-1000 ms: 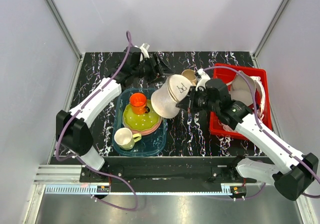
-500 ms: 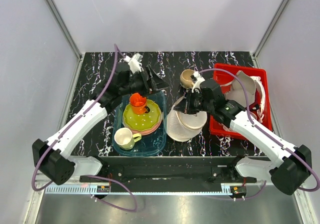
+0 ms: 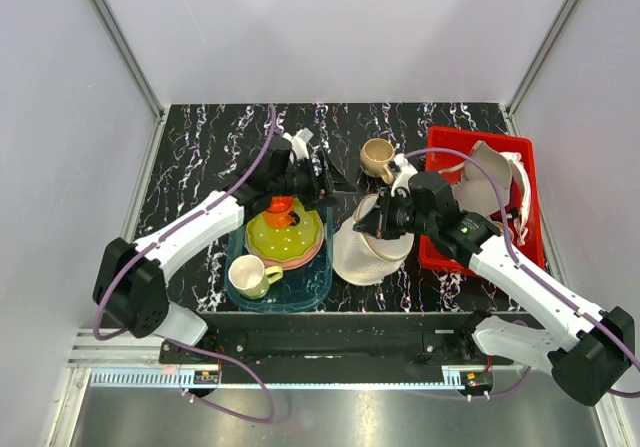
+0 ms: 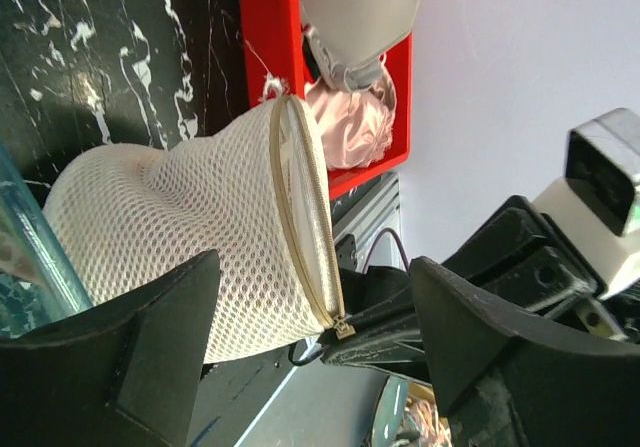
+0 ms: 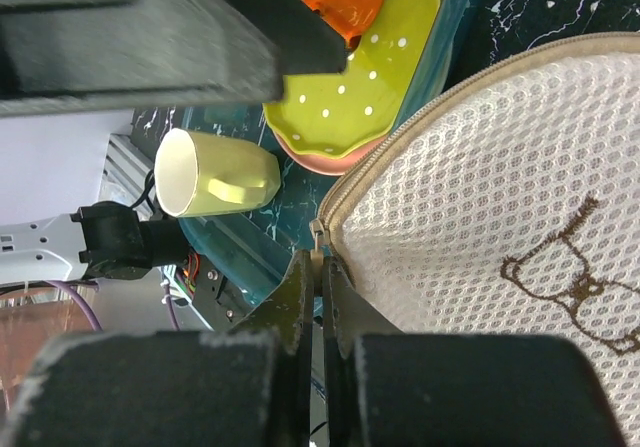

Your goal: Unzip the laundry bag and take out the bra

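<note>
Black marbled table holds the laundry bag near its middle, zip looking shut, with the right gripper pinched tight on the zip pull, the left gripper wide apart beside it, and the bra not out yet.

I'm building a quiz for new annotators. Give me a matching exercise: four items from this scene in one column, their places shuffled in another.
Items:
1. laundry bag
2. orange cup
3. tan mug
4. pale yellow mug

Places:
A. on the green plate
B. on the bare black table
C. in the blue tray, nearer than the plates
D. pinched at its zipper by the right gripper

Pairs: 1-D, 2-A, 3-B, 4-C.
</note>
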Controlling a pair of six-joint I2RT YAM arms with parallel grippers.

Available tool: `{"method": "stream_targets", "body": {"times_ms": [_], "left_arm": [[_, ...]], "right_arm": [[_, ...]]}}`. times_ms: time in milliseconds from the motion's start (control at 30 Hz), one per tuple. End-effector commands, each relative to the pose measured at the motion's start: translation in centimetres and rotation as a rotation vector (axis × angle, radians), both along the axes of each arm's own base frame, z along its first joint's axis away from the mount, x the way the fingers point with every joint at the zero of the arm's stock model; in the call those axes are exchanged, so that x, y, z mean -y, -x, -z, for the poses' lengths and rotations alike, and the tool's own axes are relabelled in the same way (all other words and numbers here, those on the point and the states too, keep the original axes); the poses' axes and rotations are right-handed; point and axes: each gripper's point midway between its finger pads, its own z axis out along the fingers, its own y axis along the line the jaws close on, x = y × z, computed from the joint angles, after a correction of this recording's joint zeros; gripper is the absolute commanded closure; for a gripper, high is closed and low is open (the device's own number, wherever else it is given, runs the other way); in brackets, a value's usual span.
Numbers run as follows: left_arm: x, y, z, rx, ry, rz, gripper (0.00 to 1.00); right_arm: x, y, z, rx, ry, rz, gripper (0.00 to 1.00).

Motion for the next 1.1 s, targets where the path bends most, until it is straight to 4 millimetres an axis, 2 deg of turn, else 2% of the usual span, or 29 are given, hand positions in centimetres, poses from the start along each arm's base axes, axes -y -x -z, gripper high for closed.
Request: {"method": "stream_targets", "body": {"times_ms": [0, 67, 100, 233, 333, 367, 433, 633, 733, 800, 833, 900, 967, 1000, 1033, 1067], "left_arm": [[2.7, 0.2, -0.8, 0.012, 0.052, 0.074, 0.21], [3.4, 0.5, -0.7, 0.011, 0.047, 0.095, 0.21], [3.6, 0.4, 0.3, -0.01, 0.028, 0.103, 0.21], [4.2, 0.4, 1.8, -0.047, 0.003, 0.125, 0.21], [4.9, 0.8, 1.9, -0.047, 0.003, 0.147, 0.3], [5.1, 0.9, 1.7, -0.041, 0.004, 0.15, 0.64], [4.8, 0.7, 1.3, -0.021, 0.002, 0.139, 0.98], [3.4, -0.6, -1.1, 0.047, -0.02, 0.089, 1.0], [3.6, -1.3, -1.6, 0.053, -0.021, 0.092, 1.0], [3.9, -1.8, -1.3, 0.048, -0.027, 0.092, 1.0], [4.0, -2.2, -1.9, 0.059, -0.022, 0.091, 1.0], [4.2, -3.2, -1.3, 0.053, -0.031, 0.083, 1.0], [4.4, -4.4, -1.8, 0.064, -0.029, 0.074, 1.0], [4.5, -4.8, -1.9, 0.071, -0.033, 0.077, 1.0], [4.7, -5.4, -0.6, 0.045, -0.056, 0.078, 1.0], [5.2, -6.0, -1.5, 0.066, -0.046, 0.08, 1.0]], "right_arm": [[0.0, 0.3, -0.5, 0.023, -0.011, -0.023, 1.0], [0.0, 0.4, -0.5, 0.02, -0.009, -0.029, 1.0], [0.0, 0.4, -0.4, 0.016, -0.006, -0.03, 1.0], [0.1, 0.5, 0.1, 0.006, 0.009, -0.035, 1.0], [0.1, 0.4, 0.8, -0.012, 0.022, -0.03, 1.0], [0.2, 0.2, 1.0, -0.012, 0.031, -0.021, 1.0], [0.6, -0.1, 1.4, -0.014, 0.053, 0.004, 1.0], [2.1, 0.3, 2.2, -0.027, 0.111, 0.047, 1.0], [3.1, 0.9, 3.7, -0.049, 0.15, 0.066, 1.0], [3.8, 1.7, 5.3, -0.082, 0.178, 0.075, 1.0], [4.1, 2.1, 5.5, -0.089, 0.175, 0.08, 1.0], [4.6, 3.1, 6.9, -0.131, 0.179, 0.089, 1.0], [5.0, 3.8, 7.2, -0.136, 0.164, 0.096, 1.0], [5.4, 4.4, 8.0, -0.159, 0.171, 0.106, 1.0], [5.7, 4.5, 8.2, -0.155, 0.172, 0.116, 1.0], [5.9, 4.8, 8.5, -0.162, 0.176, 0.117, 1.0]]}}
